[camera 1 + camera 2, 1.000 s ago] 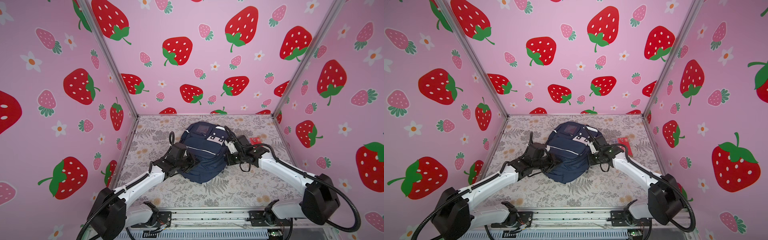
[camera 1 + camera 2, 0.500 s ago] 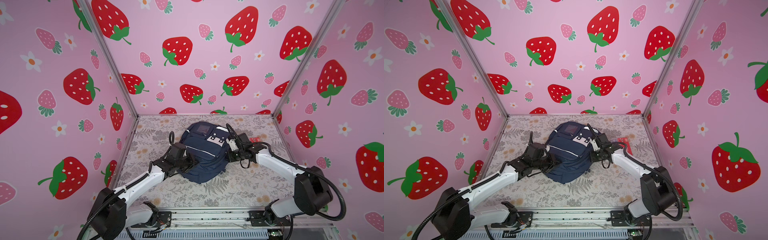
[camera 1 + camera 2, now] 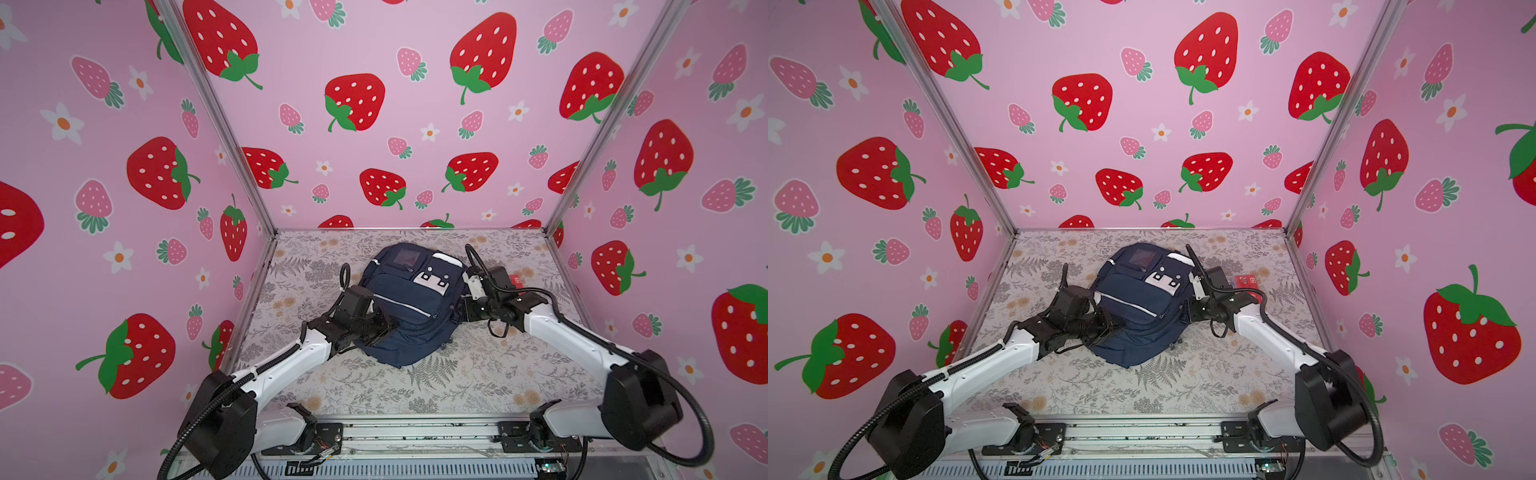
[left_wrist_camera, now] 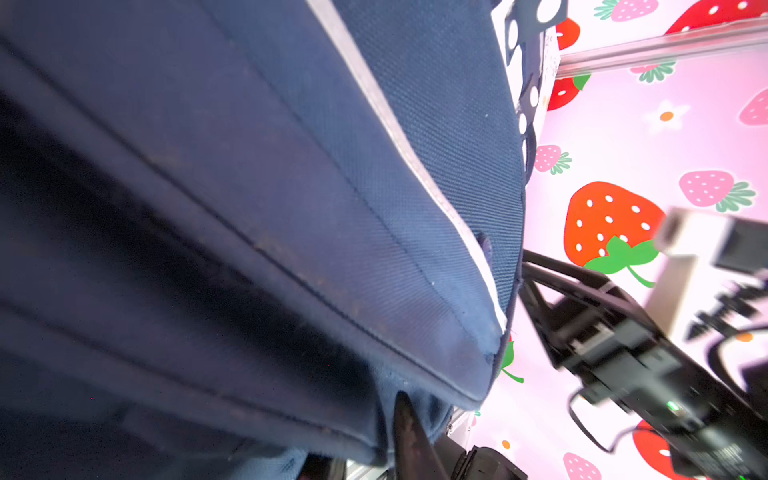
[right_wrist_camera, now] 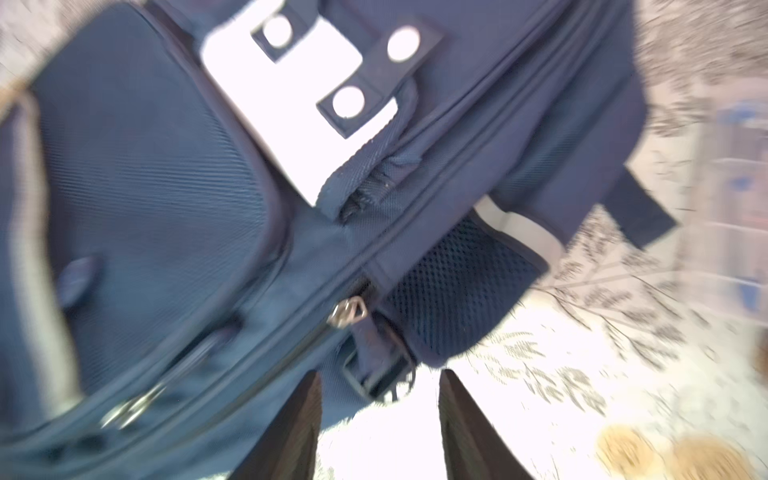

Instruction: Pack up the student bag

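Note:
The student bag [image 3: 411,316] [image 3: 1142,316], navy with white stripes and a white patch, lies flat on the floral table in both top views. My left gripper [image 3: 384,328] [image 3: 1113,328] presses into its near-left edge. In the left wrist view the bag's fabric [image 4: 291,208] fills the left two thirds of the frame and folds round one dark finger [image 4: 409,436]; the other finger just shows at the bottom edge. My right gripper [image 3: 459,309] [image 5: 378,378] stands open at the bag's right side, nothing between its fingers. A strap buckle [image 5: 378,374] and a zip pull [image 5: 347,311] lie just past the tips.
A flat red packet [image 3: 517,279] [image 3: 1246,280] lies on the table behind my right wrist, near the right wall. Pink strawberry walls close in three sides. A metal rail [image 3: 415,432] runs along the front edge. Bare floral table [image 3: 436,386] lies in front of the bag.
My right gripper's fingers have come apart beside the bag, and its arm swung in and back out. The left arm and the bag have hardly moved.

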`<state>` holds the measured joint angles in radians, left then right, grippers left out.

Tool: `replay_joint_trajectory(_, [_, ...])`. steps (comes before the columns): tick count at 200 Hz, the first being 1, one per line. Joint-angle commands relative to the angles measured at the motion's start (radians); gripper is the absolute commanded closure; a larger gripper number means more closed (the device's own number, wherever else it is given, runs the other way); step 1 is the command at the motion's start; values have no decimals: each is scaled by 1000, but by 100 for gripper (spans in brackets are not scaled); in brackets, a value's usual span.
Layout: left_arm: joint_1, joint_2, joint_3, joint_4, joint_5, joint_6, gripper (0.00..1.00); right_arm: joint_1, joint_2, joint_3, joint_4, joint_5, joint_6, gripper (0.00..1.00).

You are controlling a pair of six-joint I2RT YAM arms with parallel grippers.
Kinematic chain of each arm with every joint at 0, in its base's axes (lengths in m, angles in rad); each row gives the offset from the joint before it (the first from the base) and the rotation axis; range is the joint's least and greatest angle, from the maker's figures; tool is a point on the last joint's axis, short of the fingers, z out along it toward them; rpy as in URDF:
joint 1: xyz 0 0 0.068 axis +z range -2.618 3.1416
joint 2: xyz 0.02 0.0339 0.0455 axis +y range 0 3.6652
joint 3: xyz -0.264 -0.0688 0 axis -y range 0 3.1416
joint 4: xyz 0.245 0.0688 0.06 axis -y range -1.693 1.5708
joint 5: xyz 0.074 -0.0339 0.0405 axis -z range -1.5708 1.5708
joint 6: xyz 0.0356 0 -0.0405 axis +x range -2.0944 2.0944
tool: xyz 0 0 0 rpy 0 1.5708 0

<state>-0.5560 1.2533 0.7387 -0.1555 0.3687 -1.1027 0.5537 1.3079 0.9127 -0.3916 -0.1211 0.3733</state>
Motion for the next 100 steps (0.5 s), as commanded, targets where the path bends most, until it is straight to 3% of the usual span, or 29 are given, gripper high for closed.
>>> replay_joint_trajectory(1, [7, 5, 20, 8, -3, 8, 71, -3, -135, -35, -19, 40, 44, 51])
replay_joint_trajectory(56, [8, -35, 55, -66, -18, 47, 58, 1, -319, -140, -25, 48, 143, 50])
replay_joint_trajectory(98, [71, -108, 148, -261, -88, 224, 40, 46, -389, -216, 167, -30, 231, 49])
replay_joint_trajectory(100, [76, -106, 152, -265, -85, 233, 39, 48, -389, -224, 184, -35, 234, 46])
